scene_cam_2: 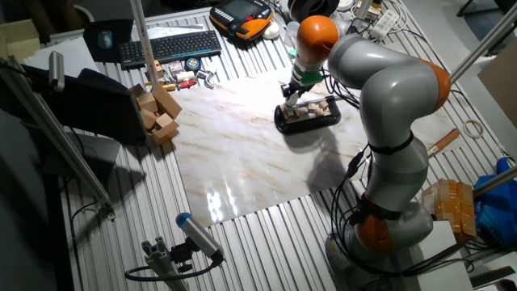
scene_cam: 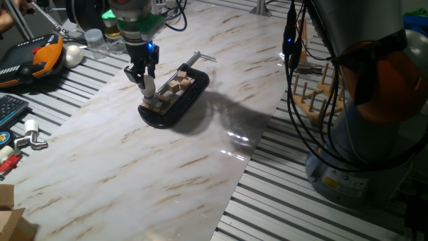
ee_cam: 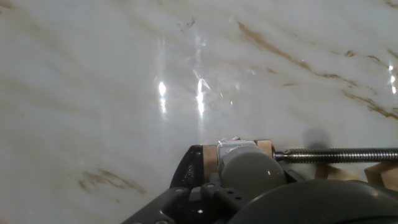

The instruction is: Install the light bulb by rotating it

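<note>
My gripper (scene_cam: 145, 82) points down over the near-left end of the black clamp (scene_cam: 175, 99) on the marble board (scene_cam: 134, 167). It is shut on the light bulb (scene_cam: 147, 86), small, white and round. In the hand view the bulb (ee_cam: 249, 171) sits right under the camera, pressed toward a small socket (ee_cam: 236, 147) held between wooden blocks (ee_cam: 266, 148). The clamp's threaded rod (ee_cam: 336, 154) runs off to the right. Dark finger parts (ee_cam: 186, 205) fill the bottom edge. The other fixed view shows the gripper (scene_cam_2: 292, 90) at the clamp's (scene_cam_2: 308, 119) left end; the bulb is visible there.
A white egg-shaped ball (scene_cam: 72, 55) and an orange-black pendant (scene_cam: 37, 57) lie at the back left, with plastic jars (scene_cam: 95, 40) beside them. A wooden peg rack (scene_cam: 314, 94) stands off the board's right edge. A keyboard (scene_cam_2: 170, 47) and loose wooden blocks (scene_cam_2: 157, 113) lie beyond the board.
</note>
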You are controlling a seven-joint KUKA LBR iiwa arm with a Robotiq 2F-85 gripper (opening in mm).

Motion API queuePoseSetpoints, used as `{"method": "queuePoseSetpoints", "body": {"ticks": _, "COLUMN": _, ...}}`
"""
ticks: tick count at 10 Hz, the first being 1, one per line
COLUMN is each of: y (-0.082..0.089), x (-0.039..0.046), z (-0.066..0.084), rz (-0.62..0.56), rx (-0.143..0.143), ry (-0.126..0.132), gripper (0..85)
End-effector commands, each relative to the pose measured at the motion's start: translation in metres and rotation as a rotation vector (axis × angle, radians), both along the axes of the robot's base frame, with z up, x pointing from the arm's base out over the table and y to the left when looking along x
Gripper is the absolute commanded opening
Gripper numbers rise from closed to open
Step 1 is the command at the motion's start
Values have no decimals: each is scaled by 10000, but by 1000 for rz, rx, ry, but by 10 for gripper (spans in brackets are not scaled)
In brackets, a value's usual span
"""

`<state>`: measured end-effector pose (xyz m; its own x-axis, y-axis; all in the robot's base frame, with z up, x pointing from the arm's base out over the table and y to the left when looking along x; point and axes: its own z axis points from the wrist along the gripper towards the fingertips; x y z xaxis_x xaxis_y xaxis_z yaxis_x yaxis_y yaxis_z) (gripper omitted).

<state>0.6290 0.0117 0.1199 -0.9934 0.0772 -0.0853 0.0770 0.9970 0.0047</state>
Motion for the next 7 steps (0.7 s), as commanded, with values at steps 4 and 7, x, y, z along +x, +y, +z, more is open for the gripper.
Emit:
{"method": "queuePoseSetpoints", "body": {"ticks": 4, "y": 1, "x": -2, "z": 1, "rz": -98, "rx": -6, "ry": -2, "gripper": 340}}
{"method": "queuePoseSetpoints", "body": {"ticks": 7, "y": 2, "x": -1, "z": 1, "rz": -170, "rx": -3, "ry": -1, "gripper": 340}}
